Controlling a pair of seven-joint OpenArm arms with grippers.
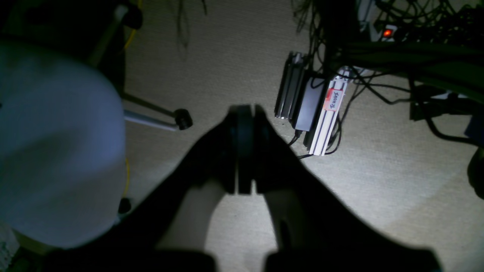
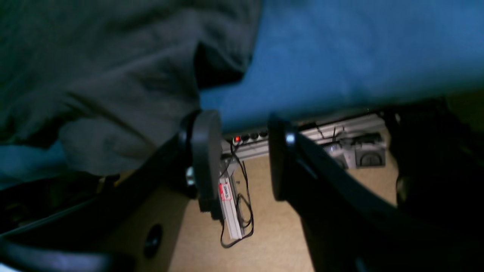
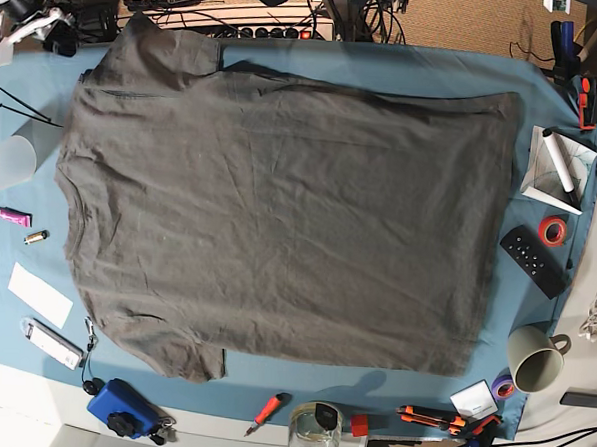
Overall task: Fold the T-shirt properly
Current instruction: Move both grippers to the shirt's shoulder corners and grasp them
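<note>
In the left wrist view the left gripper [image 1: 244, 151] fills the lower middle, its two dark pads pressed flat together with nothing between them; under it lies pale carpet [image 1: 234, 60], with a chair's rounded whitish seat [image 1: 53, 147] at the left edge and one of its castors [image 1: 183, 119] just beyond; farther off a ribbed metal box with a red handwritten label [image 1: 323, 113] sits among black cables [image 1: 378, 87], and a small red light [image 1: 387, 33] glows near the top. In the right wrist view the right gripper [image 2: 244, 158] stands part open, a clear gap between its round pads and nothing held; through that gap a power strip [image 2: 249, 136] with a red switch shows on the floor; beyond the pads the T-shirt [image 2: 98, 71] lies in soft dark folds at the left on the blue table cloth [image 2: 359, 53], which runs off to the right. In the base view the T-shirt [image 3: 279, 212] lies spread flat across most of the table cloth [image 3: 270, 387], collar side toward that view's left and hem toward its right, one sleeve at the near left corner and the other at the far left; along the near edge sit a red-handled screwdriver [image 3: 267, 410], a glass jar [image 3: 313, 437] and a blue box [image 3: 121, 406]; at the right stand a mug [image 3: 534, 358], a black remote [image 3: 534, 260] and a roll of red tape [image 3: 551, 231]; the right gripper is seen at the far left corner of this view.
</note>
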